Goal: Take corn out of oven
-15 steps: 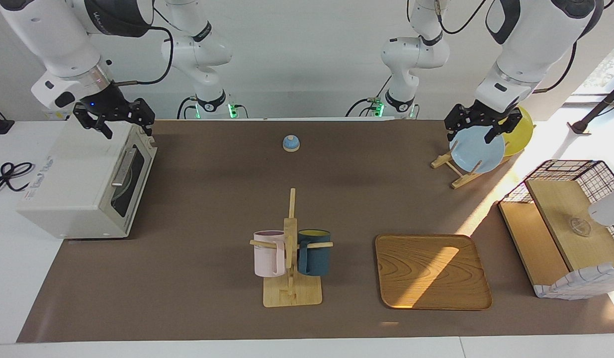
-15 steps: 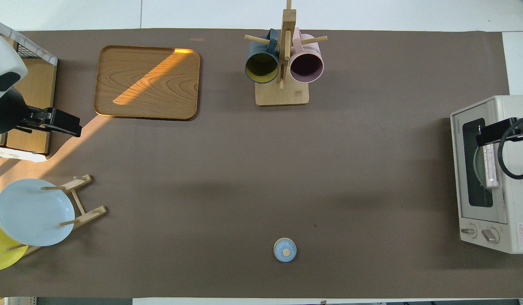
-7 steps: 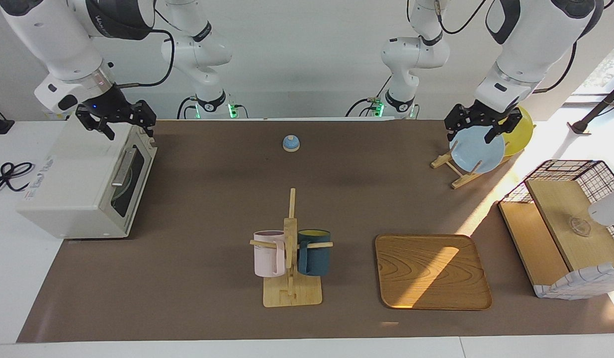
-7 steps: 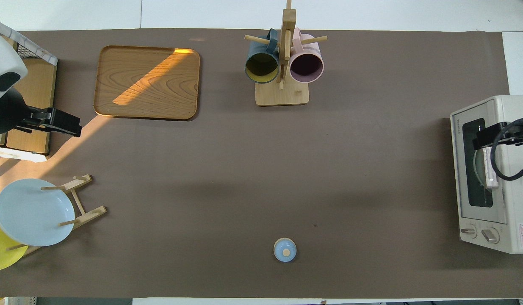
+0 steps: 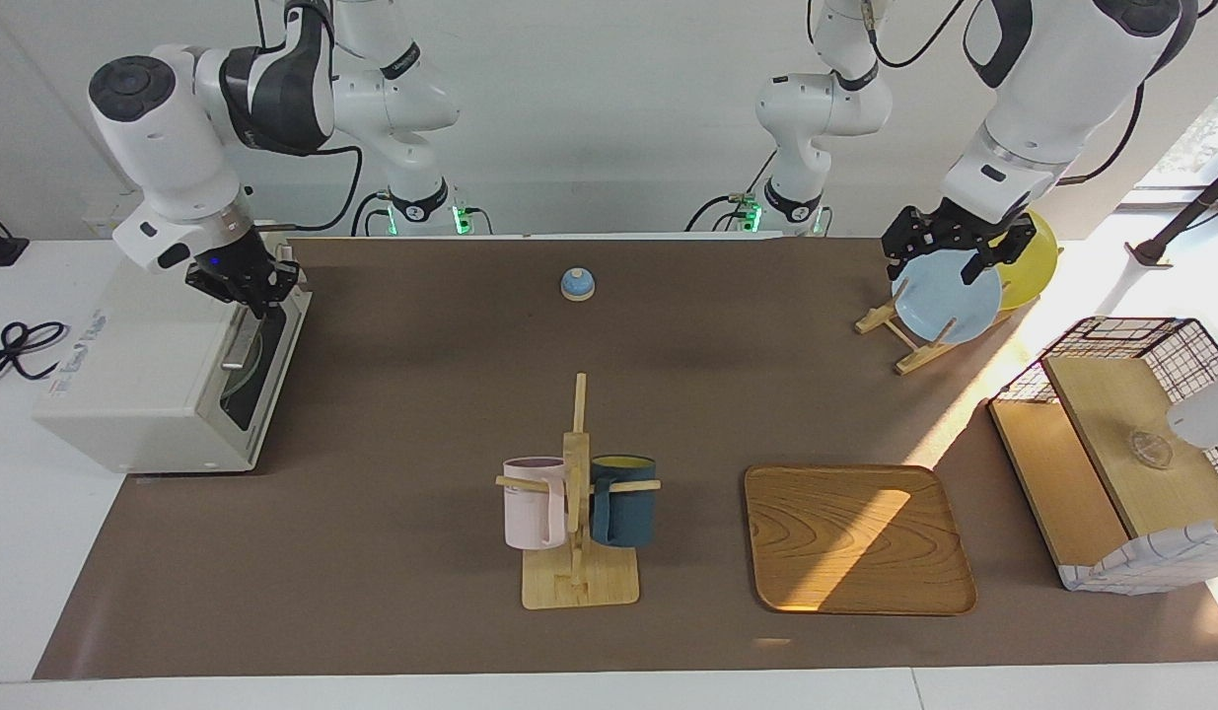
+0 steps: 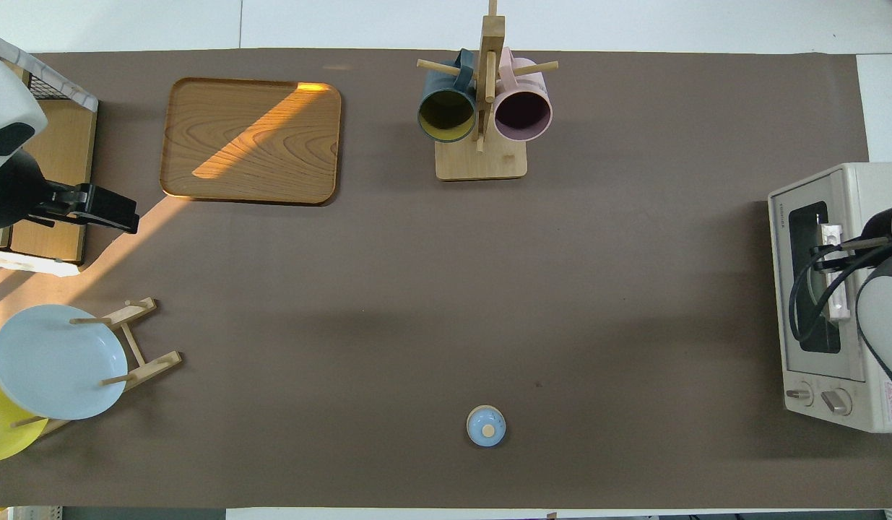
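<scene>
Your right gripper [image 5: 256,296] is down at the top front edge of the oven [image 5: 145,375], wrist bent steeply from the elbow above, its fingertips brought together at the upper end of the silver bar handle [image 5: 242,335]; whether they actually pinch the bar you cannot tell. Your left gripper [image 5: 954,258] hangs with jaws spread over the gap between the plate rack [image 5: 899,340] and the wooden tray at the left arm's end of the table, holding nothing, and that arm waits.

Count what you have: one oven, door closed; two plates in the rack, a blue plate [image 5: 944,296] and a yellow plate [image 5: 1031,261]; two mugs, a pink mug [image 5: 530,503] and a dark blue mug [image 5: 623,498], on one mug tree [image 5: 576,473]; one wooden tray [image 5: 855,537]; one small blue lid [image 5: 577,283] (with a wooden knob); one wire basket [image 5: 1141,434].

The corn is not visible in either view; through the dark glass you see only a pale round shape.

The overhead view shows the oven's two dials [image 6: 817,396] and the door glass [image 6: 810,282], and the right gripper's black fingers at the door handle. The facing view shows the closed fingertips.
</scene>
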Available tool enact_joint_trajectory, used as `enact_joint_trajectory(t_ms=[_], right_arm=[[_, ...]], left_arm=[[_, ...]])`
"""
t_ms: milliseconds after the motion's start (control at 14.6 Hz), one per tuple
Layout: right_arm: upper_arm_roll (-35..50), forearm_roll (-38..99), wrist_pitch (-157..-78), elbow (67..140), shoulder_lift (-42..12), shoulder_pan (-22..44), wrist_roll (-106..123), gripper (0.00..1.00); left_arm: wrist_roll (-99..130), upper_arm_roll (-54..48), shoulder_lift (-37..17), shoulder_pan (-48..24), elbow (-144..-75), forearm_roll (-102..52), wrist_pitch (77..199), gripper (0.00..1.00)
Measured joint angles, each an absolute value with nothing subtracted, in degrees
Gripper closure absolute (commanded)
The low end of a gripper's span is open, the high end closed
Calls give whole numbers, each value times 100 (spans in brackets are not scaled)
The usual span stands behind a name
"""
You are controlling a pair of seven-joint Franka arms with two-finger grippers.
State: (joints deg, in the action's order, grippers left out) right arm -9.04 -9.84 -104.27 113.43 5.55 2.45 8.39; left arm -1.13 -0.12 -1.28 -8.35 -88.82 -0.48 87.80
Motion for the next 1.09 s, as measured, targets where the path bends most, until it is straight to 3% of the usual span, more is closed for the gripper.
enact_joint_trajectory(t_ms=[1093], right_arm=[[-886,-1056,-10819,11834,573,-174,817,100]], left_arm=[[-113,-12,-128,-835,-8882,-48,8780,0]])
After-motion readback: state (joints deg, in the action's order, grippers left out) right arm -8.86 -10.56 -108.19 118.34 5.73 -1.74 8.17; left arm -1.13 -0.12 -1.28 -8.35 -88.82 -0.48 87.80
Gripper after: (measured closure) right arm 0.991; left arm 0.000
